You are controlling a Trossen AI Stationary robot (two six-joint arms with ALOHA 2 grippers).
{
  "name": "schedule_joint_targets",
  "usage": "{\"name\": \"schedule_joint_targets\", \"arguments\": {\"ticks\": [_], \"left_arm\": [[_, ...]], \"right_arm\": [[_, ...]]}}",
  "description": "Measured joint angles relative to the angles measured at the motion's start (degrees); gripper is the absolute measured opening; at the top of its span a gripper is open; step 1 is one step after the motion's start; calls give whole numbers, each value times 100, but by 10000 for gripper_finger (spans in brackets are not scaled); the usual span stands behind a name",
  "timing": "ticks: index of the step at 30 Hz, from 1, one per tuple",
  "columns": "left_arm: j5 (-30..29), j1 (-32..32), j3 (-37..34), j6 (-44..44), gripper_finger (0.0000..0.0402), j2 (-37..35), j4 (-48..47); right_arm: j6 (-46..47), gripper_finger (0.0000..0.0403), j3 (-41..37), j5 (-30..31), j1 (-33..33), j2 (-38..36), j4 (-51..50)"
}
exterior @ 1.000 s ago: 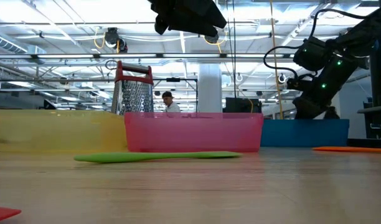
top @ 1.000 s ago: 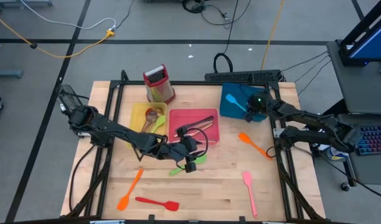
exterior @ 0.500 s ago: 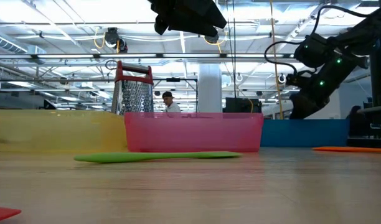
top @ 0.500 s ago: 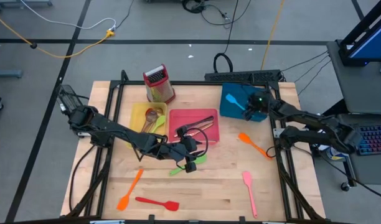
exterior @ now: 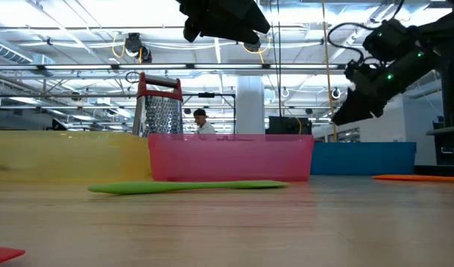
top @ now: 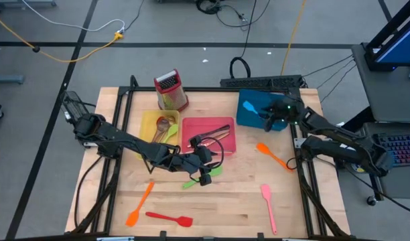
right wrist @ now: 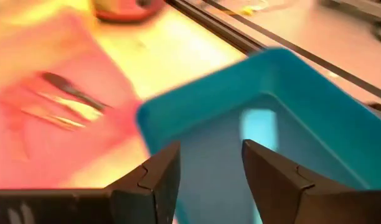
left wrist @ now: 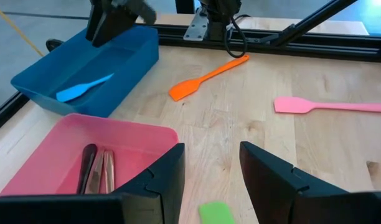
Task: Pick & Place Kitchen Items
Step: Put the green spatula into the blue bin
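Wooden table (top: 232, 201), trays (top: 208, 136), grater (top: 170, 90), probably spatulas (top: 169, 218)

The right gripper (top: 268, 118) is higher above the blue tray (top: 247, 115) now than it was a second ago. In the low view it has lifted up (exterior: 353, 104) and tilts more. Its arm has swung a bit toward the table's middle. Its fingers (right wrist: 154, 174) are apart with nothing between them.
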Motion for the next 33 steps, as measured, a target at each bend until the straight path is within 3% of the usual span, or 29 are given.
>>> {"name": "schedule_joint_targets", "arguments": {"ticks": [3, 9, 20, 25, 33], "left_arm": [[0, -11, 0, -11, 159, 0, 0], [0, -11, 0, -11, 159, 0, -2], [53, -111, 0, -188, 159, 0, -3], [51, -329, 0, -234, 159, 0, -143], [-162, -604, -4, -1281, 159, 398, -1070]], "right_arm": [[150, 162, 0, -398, 45, -256, 0], [135, 156, 0, -373, 572, -699, -9], [582, 138, 0, -332, 2364, -855, 55], [696, 130, 0, 361, 3370, -855, 240], [893, 130, 0, 1395, 4719, -739, 557]]}}
